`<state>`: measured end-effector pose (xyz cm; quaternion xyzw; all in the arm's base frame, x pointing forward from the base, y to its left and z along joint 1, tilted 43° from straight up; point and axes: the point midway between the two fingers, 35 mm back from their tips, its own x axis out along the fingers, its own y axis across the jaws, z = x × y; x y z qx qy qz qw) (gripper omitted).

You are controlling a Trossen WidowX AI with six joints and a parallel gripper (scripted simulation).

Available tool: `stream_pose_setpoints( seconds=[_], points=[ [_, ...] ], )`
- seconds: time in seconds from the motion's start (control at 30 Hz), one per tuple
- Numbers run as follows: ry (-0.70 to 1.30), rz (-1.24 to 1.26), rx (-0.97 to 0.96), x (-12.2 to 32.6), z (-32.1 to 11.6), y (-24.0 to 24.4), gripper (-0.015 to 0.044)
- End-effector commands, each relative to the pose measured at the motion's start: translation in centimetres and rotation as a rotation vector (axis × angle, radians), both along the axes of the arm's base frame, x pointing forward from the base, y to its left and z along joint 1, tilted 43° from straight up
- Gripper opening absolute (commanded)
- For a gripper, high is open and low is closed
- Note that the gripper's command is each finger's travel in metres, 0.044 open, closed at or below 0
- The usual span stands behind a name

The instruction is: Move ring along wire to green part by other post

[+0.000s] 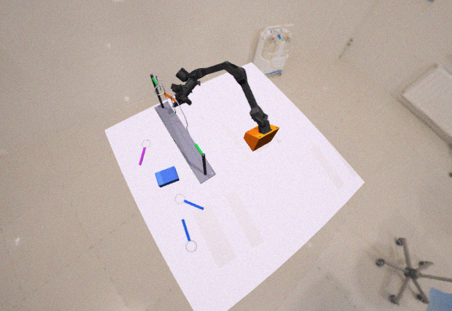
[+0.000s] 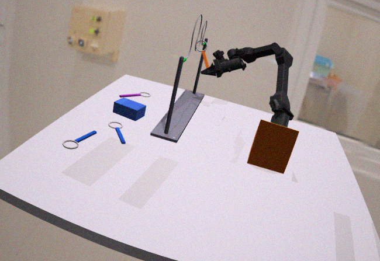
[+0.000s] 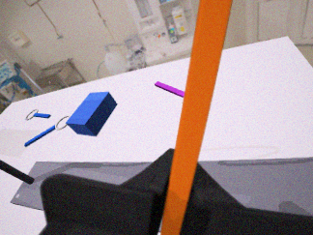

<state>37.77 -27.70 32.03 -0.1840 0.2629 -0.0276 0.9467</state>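
Note:
The orange handle (image 1: 169,97) (image 2: 205,59) (image 3: 200,86) slants up to its pale ring (image 2: 202,51). The ring is beside the far post (image 1: 160,99) (image 2: 197,77), at or near the end of the far green part (image 1: 154,81) (image 2: 204,43); whether it touches the wire I cannot tell. My gripper (image 1: 175,104) (image 2: 206,70) (image 3: 177,155) is shut on the handle's lower end. The grey wire (image 2: 192,35) curves to the other green part (image 1: 199,149) (image 2: 184,59) at the near post (image 1: 204,165) (image 2: 174,95) (image 3: 16,172).
Both posts stand on a grey base plate (image 1: 182,139) (image 2: 180,114). Beyond it lie a blue block (image 1: 167,177) (image 2: 129,108) (image 3: 94,112), a purple handle (image 1: 142,156) (image 2: 130,95) (image 3: 169,89) with a ring, and two blue-handled rings. The arm stands on an orange block (image 1: 264,141) (image 2: 273,148).

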Motion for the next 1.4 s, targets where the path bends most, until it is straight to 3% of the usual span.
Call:
stream_pose_setpoints(
  seconds=[0.0,1.37],
  points=[
    [-0.004,0.004,0.079,-0.2,-0.1,1.6,-0.015],
    [0.013,-0.017,0.868,-0.5,0.9,13.6,-0.015]
  ],
)
